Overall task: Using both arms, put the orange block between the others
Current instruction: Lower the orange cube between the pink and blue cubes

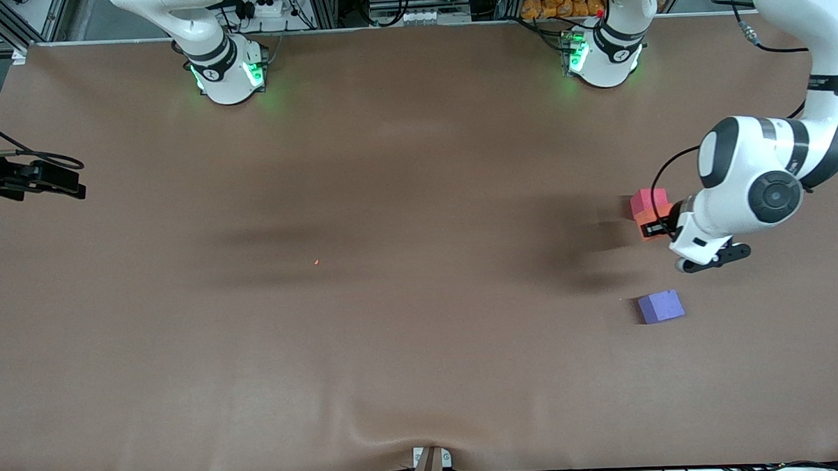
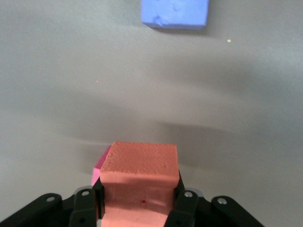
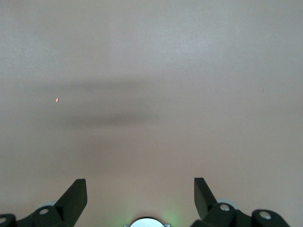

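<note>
Brown table (image 1: 395, 348), no readable writing.

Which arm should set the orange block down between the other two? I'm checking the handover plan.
Left. Its claw is shut on the orange block, beside the pink cube, with the purple cube close by. The right claw is open over bare table.

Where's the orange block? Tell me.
Held in the left gripper, the orange block hangs beside the red-pink cube, toward the left arm's table end.
</note>
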Robot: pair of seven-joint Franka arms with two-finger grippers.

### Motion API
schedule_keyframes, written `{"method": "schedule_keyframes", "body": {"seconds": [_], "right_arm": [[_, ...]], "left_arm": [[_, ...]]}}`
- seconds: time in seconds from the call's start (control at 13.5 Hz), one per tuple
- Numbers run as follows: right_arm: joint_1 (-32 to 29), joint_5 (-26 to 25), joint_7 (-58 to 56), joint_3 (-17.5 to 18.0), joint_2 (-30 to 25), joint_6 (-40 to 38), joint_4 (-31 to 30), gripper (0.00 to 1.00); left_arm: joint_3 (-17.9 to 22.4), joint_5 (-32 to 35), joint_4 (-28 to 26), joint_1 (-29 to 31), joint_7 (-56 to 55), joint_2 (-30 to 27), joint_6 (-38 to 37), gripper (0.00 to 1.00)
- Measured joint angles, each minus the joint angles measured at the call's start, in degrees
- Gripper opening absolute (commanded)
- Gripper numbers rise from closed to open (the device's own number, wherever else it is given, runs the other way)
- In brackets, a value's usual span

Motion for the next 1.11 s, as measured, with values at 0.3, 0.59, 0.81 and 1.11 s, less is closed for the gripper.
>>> {"method": "schedule_keyframes", "body": {"seconds": [0.3, 0.59, 0.81, 1.11], "right_arm": [[0.0, 0.0, 0.0, 0.0, 0.0, 0.0, 0.0, 1.0], [0.31, 0.0, 0.0, 0.05, 0.0, 0.0, 0.0, 1.0], [0.38, -0.03, 0.0, 0.05, 0.01, 0.0, 0.0, 1.0], [0.38, -0.1, 0.02, 0.03, 0.01, -0.06, 0.0, 1.0]], "left_arm": [[0.05, 0.0, -1.63, 1.34, 1.46, 1.62, 5.45, 0.0], [0.11, 0.13, -1.71, 2.22, 2.68, 3.84, 8.92, 0.0], [0.12, 3.73, -1.76, 2.81, 2.9, 5.67, 10.72, 0.0], [0.12, 6.87, -1.79, 3.33, 4.95, 8.1, 13.75, 0.0]]}}
